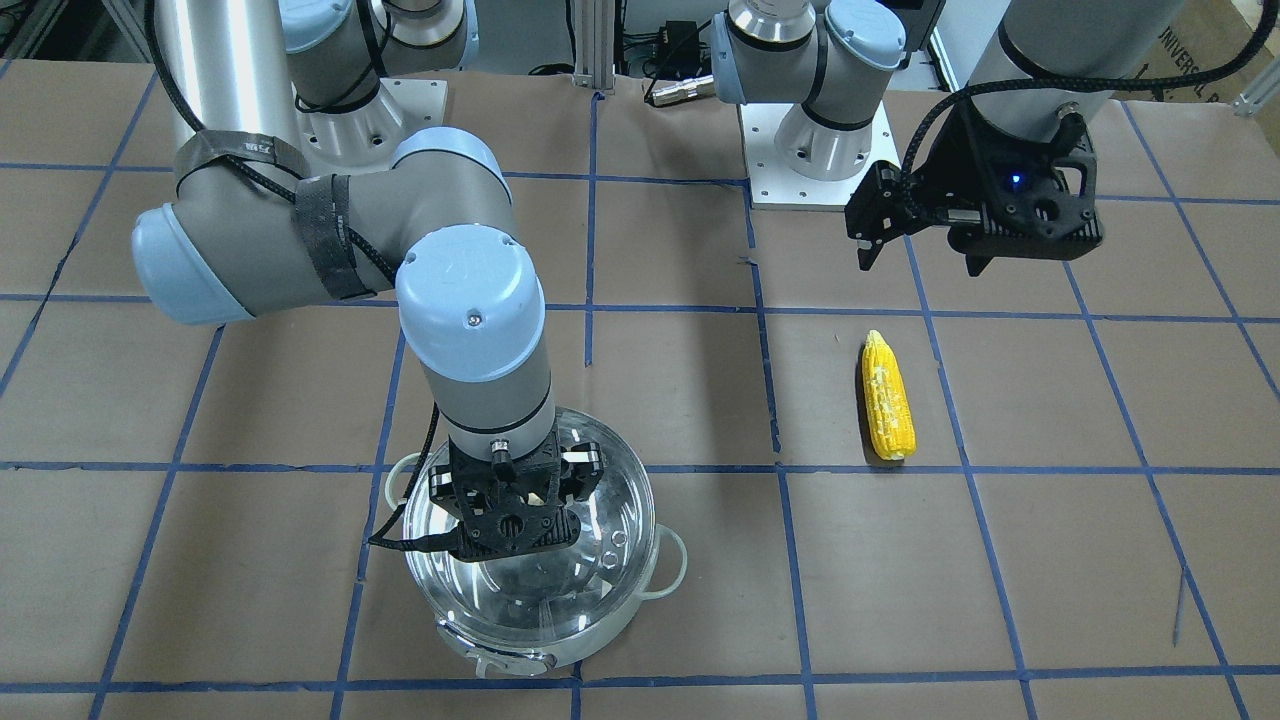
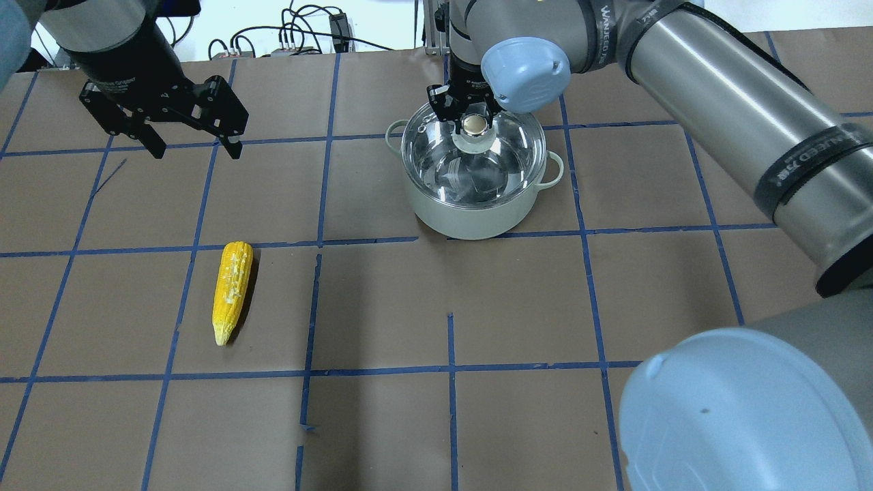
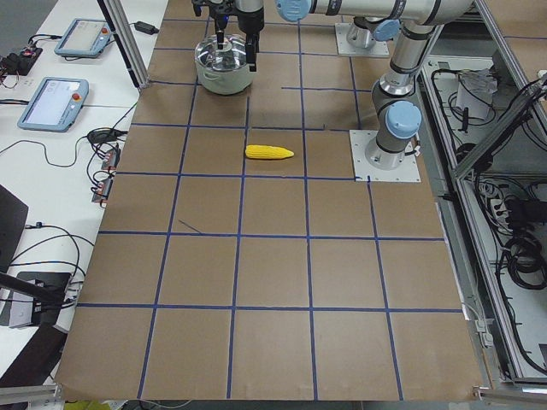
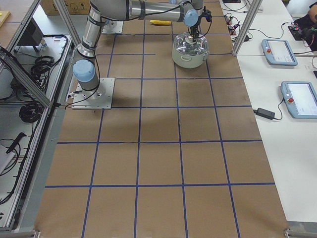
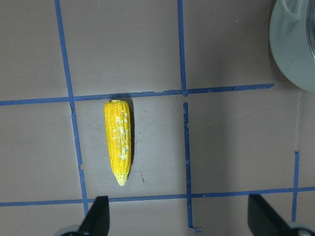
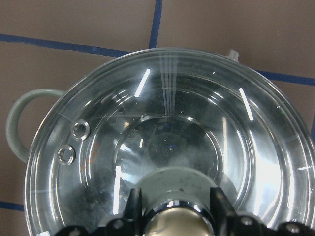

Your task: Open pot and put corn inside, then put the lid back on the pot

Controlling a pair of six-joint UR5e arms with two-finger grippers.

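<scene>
The steel pot (image 2: 470, 217) stands on the table with the glass lid (image 2: 498, 170) seated on it. My right gripper (image 2: 472, 117) is over the lid's centre, its fingers (image 6: 135, 206) pressed against both sides of the knob (image 6: 174, 223). In the front view it (image 1: 512, 505) hides the knob. The corn (image 2: 232, 292) lies flat on the table, well to the left of the pot, also seen in the left wrist view (image 5: 118, 140). My left gripper (image 2: 196, 150) hangs open and empty above the table, beyond the corn's blunt end.
The table is brown paper with a blue tape grid (image 2: 450, 368). The arm bases (image 1: 815, 150) sit at the robot's edge. Control tablets (image 3: 53, 101) and cables lie on the side bench. An aluminium post (image 4: 243, 27) stands near the pot.
</scene>
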